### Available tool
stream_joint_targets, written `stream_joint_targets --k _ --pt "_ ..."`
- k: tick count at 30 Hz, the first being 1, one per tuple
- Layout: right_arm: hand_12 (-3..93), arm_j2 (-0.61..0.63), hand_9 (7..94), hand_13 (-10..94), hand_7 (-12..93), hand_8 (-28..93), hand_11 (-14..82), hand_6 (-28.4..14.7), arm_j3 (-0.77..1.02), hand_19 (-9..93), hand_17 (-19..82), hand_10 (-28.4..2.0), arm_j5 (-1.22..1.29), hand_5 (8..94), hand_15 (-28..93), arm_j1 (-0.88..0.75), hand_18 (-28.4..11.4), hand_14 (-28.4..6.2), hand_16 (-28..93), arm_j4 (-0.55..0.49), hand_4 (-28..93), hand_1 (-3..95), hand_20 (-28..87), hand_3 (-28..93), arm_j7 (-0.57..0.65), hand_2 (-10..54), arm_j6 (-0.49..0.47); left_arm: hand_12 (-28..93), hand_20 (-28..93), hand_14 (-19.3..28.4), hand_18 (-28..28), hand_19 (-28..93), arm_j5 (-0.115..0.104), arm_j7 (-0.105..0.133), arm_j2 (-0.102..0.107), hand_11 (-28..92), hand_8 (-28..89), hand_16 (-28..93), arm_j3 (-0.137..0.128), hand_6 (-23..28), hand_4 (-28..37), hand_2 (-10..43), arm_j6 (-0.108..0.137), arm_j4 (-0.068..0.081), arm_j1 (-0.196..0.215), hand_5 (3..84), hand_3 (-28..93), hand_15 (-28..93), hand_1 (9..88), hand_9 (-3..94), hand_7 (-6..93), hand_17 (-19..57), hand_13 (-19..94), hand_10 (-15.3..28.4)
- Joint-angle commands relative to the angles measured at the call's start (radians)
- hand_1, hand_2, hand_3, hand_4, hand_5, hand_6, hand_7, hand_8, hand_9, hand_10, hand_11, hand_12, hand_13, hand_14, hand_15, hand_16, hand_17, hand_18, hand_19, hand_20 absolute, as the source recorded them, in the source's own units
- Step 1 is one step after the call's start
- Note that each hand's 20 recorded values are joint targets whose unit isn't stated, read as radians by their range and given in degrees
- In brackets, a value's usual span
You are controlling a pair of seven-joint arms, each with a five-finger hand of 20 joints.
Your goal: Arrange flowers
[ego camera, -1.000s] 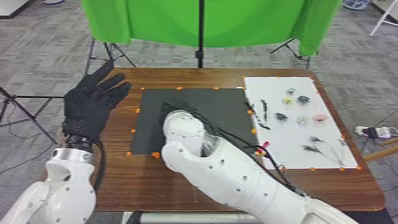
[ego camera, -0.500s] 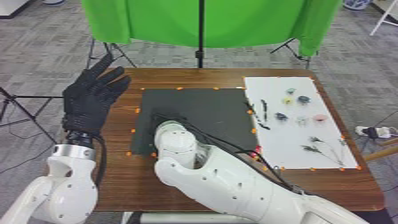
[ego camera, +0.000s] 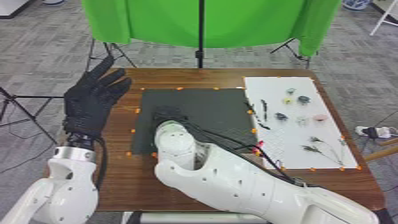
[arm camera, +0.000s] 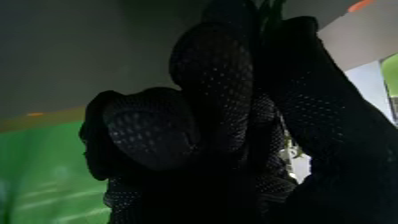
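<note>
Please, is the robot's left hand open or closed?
Open: in the head view, the left hand has straight, spread fingers.

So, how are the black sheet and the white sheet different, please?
The black sheet lies under the right hand; the white sheet carries small flower heads. The white sheet stretches longer, front to back, than the black sheet. Both lie flat, edged with orange bits.

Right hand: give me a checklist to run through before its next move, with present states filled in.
1. Right hand over the black sheet: ok
2. Thin green stem between its thumb and fingers: ok
3. Stem held firmly: cannot tell
4. Stem touching the black sheet: cannot tell
5. Left hand clear of both sheets: ok
6. Loose flower heads on the white sheet: ok
</note>
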Motion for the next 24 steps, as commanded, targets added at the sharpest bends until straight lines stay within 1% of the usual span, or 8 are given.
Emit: stream_joint_targets --k 1,6,7,10,15,17,21,24 --pt "18.2 0.003 93.7 89 16 2 44.5 -1.1 0.006 93 58 -11.0 -0.063 92.4 67 0.003 -22.2 -9.1 17 0.001 -28 42.6 49 71 -0.003 -9.4 0.023 10 7 26.9 24.4 53 0.003 -0.026 -0.014 23 -9 -9 -0.006 9.4 -28.3 9.9 -0.014 -0.002 0.011 37.3 78 49 20.3 33.2 9.9 -10.4 24 19.7" --pt "17.6 0.010 93.7 90 18 -9 45.6 -0.7 0.047 93 59 -11.1 -0.121 93.4 68 -0.037 -21.9 -8.8 17 -0.019 -28 39.8 52 72 -0.041 -9.5 0.013 10 7 26.9 24.4 53 0.017 -0.069 -0.038 23 -9 -9 -0.030 9.4 -28.3 9.9 -0.009 -0.015 0.040 37.3 78 49 20.4 33.2 10.0 -10.3 24 19.7" --pt "17.7 0.018 93.7 90 18 -11 45.7 -0.6 0.060 93 59 -11.1 -0.126 93.4 68 -0.044 -21.9 -8.8 17 -0.032 -28 39.5 52 72 -0.055 -9.5 0.005 10 7 26.9 24.4 53 0.015 -0.065 -0.040 23 -9 -9 -0.037 9.4 -28.3 9.9 -0.006 -0.019 0.055 37.3 78 49 20.4 33.2 10.0 -10.3 24 19.7" --pt "18.1 0.047 93.7 89 18 -11 44.3 -0.8 0.118 93 57 -11.1 -0.114 92.2 68 -0.074 -22.2 -9.1 17 -0.079 -28 38.4 51 72 -0.080 -9.5 0.003 10 7 26.9 24.4 53 0.020 -0.087 -0.069 23 -9 -9 -0.083 9.4 -28.3 9.9 -0.002 -0.037 0.114 37.3 78 49 20.3 33.2 10.0 -10.4 24 19.7" --pt "18.9 0.173 91.9 85 17 -12 37.5 -1.7 0.243 93 52 -12.8 -0.071 87.6 65 -0.143 -23.2 -10.7 16 -0.246 -28 37.7 44 72 -0.104 -9.5 0.016 10 7 26.9 24.4 53 0.010 -0.061 -0.098 23 -9 -9 -0.137 9.4 -28.3 9.9 0.012 -0.059 0.214 37.2 79 49 20.3 33.2 10.0 -10.4 24 19.7" --pt "18.5 0.246 90.9 83 17 -12 35.2 -2.0 0.317 93 50 -13.6 -0.048 85.7 64 -0.194 -23.5 -11.4 15 -0.332 -27 37.4 40 72 -0.101 -9.5 0.035 10 7 26.9 24.4 53 -0.008 -0.038 -0.099 23 -9 -9 -0.142 9.4 -28.3 9.9 0.020 -0.057 0.239 37.3 79 49 20.3 33.2 10.0 -10.4 24 19.7" --pt "17.8 0.416 88.2 81 16 -12 31.9 -2.8 0.453 93 47 -15.0 0.008 82.2 62 -0.292 -23.6 -12.3 14 -0.473 -27 37.0 35 72 -0.057 -9.0 0.096 10 7 26.9 24.4 53 -0.018 -0.028 -0.106 23 -9 -9 -0.167 9.4 -28.3 9.8 0.042 -0.065 0.288 37.3 78 49 20.3 33.2 10.0 -10.4 24 19.7" --pt "17.5 0.544 86.2 79 17 -12 31.0 -3.3 0.588 93 46 -15.5 0.027 79.7 62 -0.410 -23.7 -13.0 14 -0.568 -27 37.1 32 72 -0.020 -8.8 0.139 10 7 26.9 24.4 53 -0.025 -0.013 -0.110 23 -9 -9 -0.162 9.4 -28.3 9.9 0.049 -0.071 0.308 37.3 78 49 20.2 33.2 10.0 -10.4 24 19.7"
